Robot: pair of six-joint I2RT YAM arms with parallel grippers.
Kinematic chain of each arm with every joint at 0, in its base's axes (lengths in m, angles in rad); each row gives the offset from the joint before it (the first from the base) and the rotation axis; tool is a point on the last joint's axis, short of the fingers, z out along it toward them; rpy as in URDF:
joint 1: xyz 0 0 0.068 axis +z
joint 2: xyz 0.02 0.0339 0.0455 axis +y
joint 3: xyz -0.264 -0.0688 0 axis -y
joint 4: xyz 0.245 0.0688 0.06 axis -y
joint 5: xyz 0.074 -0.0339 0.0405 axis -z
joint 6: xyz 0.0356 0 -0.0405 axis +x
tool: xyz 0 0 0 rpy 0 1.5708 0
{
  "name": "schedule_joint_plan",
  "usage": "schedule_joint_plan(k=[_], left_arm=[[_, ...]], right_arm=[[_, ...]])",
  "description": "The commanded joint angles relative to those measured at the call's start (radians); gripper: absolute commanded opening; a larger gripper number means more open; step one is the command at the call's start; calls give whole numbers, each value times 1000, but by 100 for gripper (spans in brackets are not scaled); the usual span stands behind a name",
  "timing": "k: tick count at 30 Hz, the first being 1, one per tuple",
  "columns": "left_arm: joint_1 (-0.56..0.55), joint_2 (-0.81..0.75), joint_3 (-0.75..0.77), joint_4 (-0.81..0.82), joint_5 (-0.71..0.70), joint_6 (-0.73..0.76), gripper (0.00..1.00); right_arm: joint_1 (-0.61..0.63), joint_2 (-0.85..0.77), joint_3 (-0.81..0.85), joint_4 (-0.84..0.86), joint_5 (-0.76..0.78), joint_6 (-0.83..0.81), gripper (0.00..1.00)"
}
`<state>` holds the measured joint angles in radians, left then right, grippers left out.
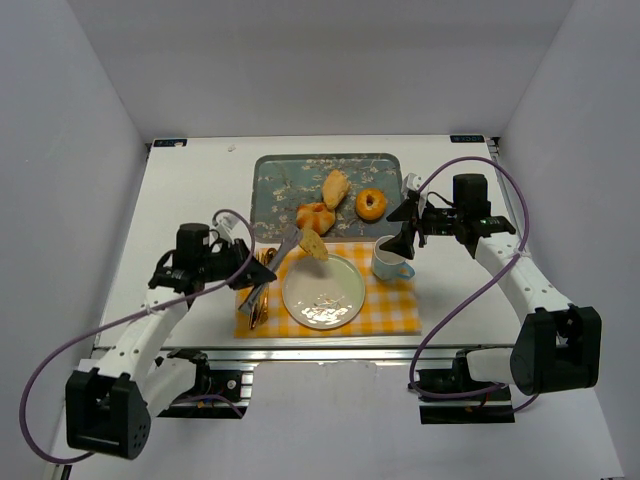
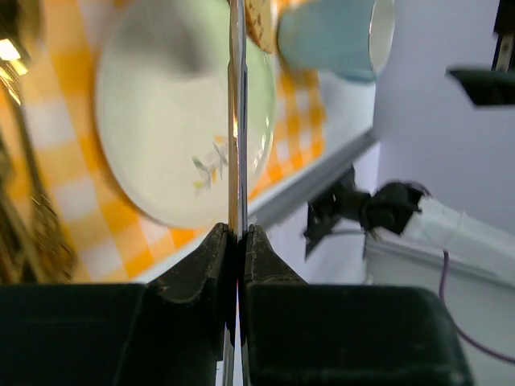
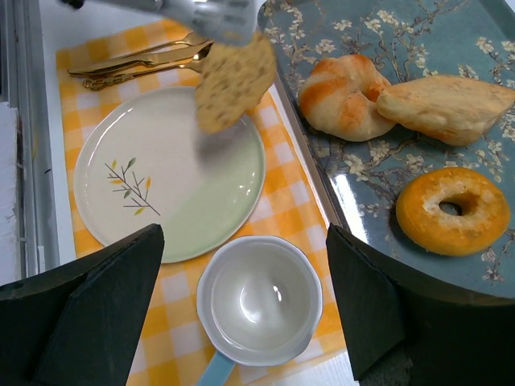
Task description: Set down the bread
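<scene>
A speckled slice of bread [image 1: 314, 245] [image 3: 233, 80] [image 2: 257, 20] hangs pinched in the tips of silver tongs [image 1: 287, 253] [image 2: 238, 121] [image 3: 211, 11], just above the far rim of the pale green plate [image 1: 323, 292] [image 3: 161, 177] [image 2: 161, 121]. My left gripper [image 1: 243, 264] [image 2: 237, 233] is shut on the tongs' handles, left of the plate. Over the light-blue cup [image 1: 392, 262] [image 3: 259, 301] my right gripper [image 1: 405, 235] [image 3: 244, 233] stands open, holding nothing.
A floral blue tray [image 1: 275, 190] [image 3: 483, 40] behind the plate carries a twisted roll [image 1: 316, 216] [image 3: 342, 96], an oblong pastry [image 1: 336, 187] [image 3: 447, 104] and a donut [image 1: 371, 204] [image 3: 455, 209]. Gold cutlery [image 1: 258, 290] [image 3: 137, 68] lies on the yellow checked mat [image 1: 390, 305].
</scene>
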<state>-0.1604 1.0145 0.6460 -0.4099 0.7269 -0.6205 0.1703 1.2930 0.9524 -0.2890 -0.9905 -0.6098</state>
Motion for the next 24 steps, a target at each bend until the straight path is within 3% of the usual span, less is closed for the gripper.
schedule_joint_plan(k=[1, 7, 11, 13, 16, 24], left_arm=[[-47, -89, -71, 55, 78, -97, 0], [-163, -62, -103, 45, 42, -97, 0], [-185, -16, -109, 34, -7, -73, 16], [-186, -4, -108, 46, -24, -74, 31], [-186, 2, -94, 46, -43, -71, 42], [-186, -19, -26, -43, -112, -24, 52]], right_arm=[[-5, -23, 39, 1, -22, -7, 87], [-5, -27, 43, 1, -25, -7, 87], [-5, -40, 37, -1, -20, -2, 87], [-5, -43, 36, -9, -17, -5, 87], [-5, -46, 31, -25, -14, -18, 87], [-3, -44, 29, -25, -17, -19, 87]])
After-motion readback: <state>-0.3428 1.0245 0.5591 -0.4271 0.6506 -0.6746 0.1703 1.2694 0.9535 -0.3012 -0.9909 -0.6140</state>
